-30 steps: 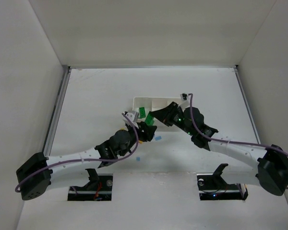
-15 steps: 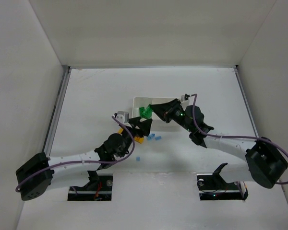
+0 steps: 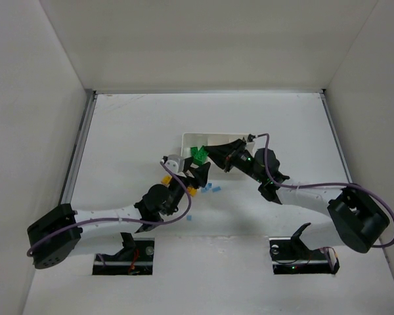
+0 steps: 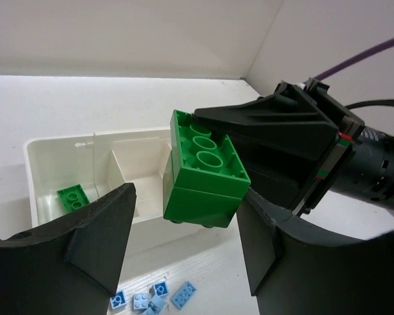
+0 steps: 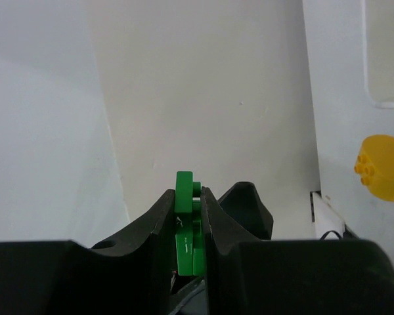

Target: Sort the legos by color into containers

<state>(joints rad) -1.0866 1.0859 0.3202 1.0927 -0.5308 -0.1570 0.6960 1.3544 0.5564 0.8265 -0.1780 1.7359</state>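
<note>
From above, the white tray point(image 3: 213, 138) sits mid-bench point(image 3: 131, 131), its three compartments side by side; the right pincer point(image 3: 207, 151) reaches in from the right and is clamped on a green brick point(image 3: 198, 155), which shows over the tray's left end; the left pincer point(image 3: 196, 176) sits just near of the tray, pointing at that brick; a yellow brick point(image 3: 192, 191) lies under it on the bench and another yellow brick point(image 3: 164, 178) lies beside the left wrist; a cluster of blue bricks point(image 3: 213, 189) lies just near of the tray, with a lone blue brick point(image 3: 189, 217) further toward the arm bases.

From the left wrist, the left pincer point(image 4: 184, 220) has its fingers point(image 4: 98, 236) wide apart with the lower end of the green brick between their tips; the green brick point(image 4: 203, 174) hangs in the air, hollow underside up and tilted, gripped by the black right pincer coming from the right; behind it the tray point(image 4: 36, 167) holds a small green brick point(image 4: 72, 197) in its left compartment; the blue bricks point(image 4: 151, 302) lie on the bench at the bottom edge.

From the right wrist, the right pincer point(image 5: 187, 216) is closed tight on the green brick point(image 5: 186, 226), seen edge-on between the fingers; a yellow brick point(image 5: 383, 166) shows at the right edge.
</note>
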